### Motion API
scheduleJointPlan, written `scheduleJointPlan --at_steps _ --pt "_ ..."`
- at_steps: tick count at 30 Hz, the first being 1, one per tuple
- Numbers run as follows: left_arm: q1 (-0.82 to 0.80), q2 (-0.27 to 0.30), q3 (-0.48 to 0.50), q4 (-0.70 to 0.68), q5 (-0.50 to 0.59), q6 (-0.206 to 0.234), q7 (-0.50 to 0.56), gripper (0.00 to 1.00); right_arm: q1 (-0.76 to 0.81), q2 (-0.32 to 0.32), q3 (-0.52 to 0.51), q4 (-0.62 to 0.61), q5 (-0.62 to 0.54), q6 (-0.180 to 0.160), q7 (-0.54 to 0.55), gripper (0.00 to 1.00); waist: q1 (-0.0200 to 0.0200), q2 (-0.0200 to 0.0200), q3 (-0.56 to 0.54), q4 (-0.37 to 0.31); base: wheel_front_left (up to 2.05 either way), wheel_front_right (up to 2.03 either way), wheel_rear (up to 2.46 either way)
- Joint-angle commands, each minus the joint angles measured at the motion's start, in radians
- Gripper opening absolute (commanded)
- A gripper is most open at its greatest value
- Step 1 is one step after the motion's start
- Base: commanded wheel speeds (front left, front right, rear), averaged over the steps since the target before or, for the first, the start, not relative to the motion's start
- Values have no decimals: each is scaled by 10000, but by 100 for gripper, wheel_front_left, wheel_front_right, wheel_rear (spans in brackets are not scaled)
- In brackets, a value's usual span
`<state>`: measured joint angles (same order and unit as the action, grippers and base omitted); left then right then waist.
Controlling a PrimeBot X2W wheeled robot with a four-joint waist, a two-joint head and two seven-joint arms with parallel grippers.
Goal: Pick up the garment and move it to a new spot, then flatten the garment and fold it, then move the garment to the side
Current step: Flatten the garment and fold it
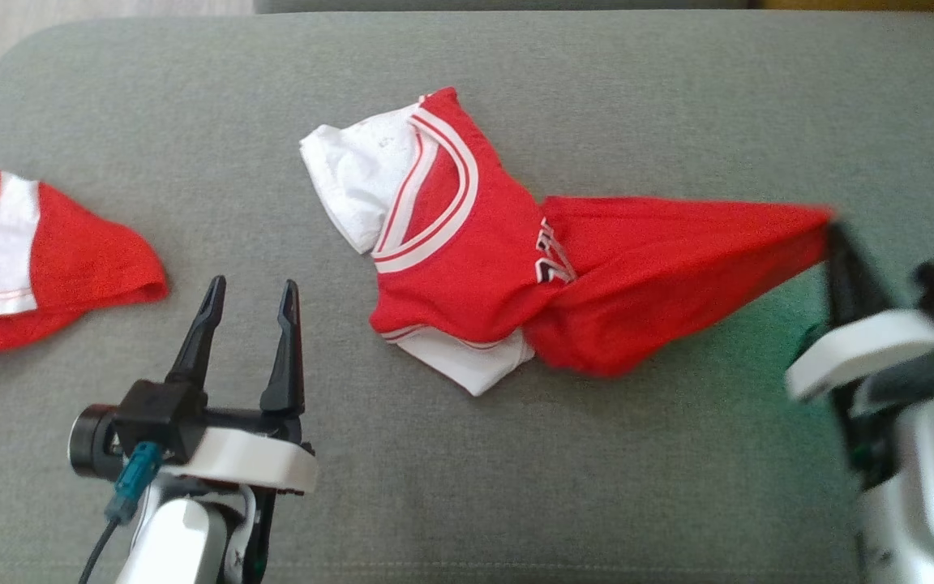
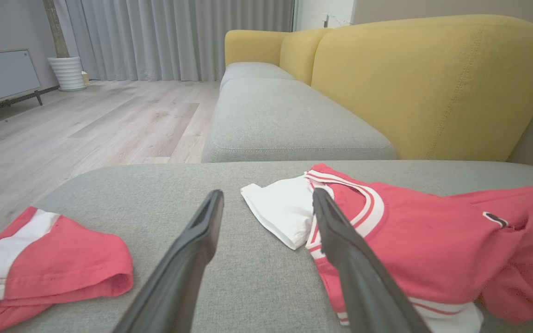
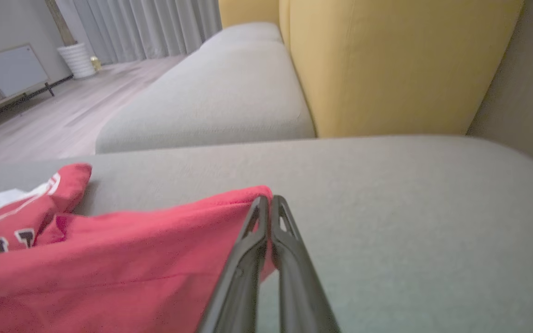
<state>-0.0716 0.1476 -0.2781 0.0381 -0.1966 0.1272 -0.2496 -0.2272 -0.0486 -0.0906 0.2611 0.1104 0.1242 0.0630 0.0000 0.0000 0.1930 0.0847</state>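
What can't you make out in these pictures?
Head view: lettering on the jersey is bunched into a fold, unreadable.
Head view: the right gripper, pinching the jersey, is blurred.
Head and left wrist views: the other red garment runs off the left edge.

Right gripper (image 1: 838,243) smeared and blurred at the head view's right edge, its arm cut off there; the pinched corner of the jersey (image 1: 467,268) blurs too; black lettering (image 1: 552,258) buckled into a fold, unreadable; second red-and-white garment (image 1: 53,251) runs off the left edge, its kind unclear; in the right wrist view, jersey spills past left and bottom edges.
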Motion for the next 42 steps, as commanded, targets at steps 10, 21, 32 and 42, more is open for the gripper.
scheduleJointPlan --at_steps 10,21,32,42 --pt "-518 -25 402 -381 89 -108 -121 100 -1438 -939 -2213 -280 -492 65 584 0 0 0 284 -257 0 0 0" --pt "-470 -124 471 -306 106 -174 -121 100 -922 -540 -2199 1604 -536 65 1 100 0 0 302 -257 0 0 0" --pt "10 -108 515 -270 129 -153 -122 100 195 -147 -520 -839 -293 65 -998 100 0 0 -341 -497 0 0 0" --pt "508 -37 307 -229 157 -96 -37 100 1926 -35 739 -3255 -169 65 -287 100 0 0 -974 -638 0 0 0"
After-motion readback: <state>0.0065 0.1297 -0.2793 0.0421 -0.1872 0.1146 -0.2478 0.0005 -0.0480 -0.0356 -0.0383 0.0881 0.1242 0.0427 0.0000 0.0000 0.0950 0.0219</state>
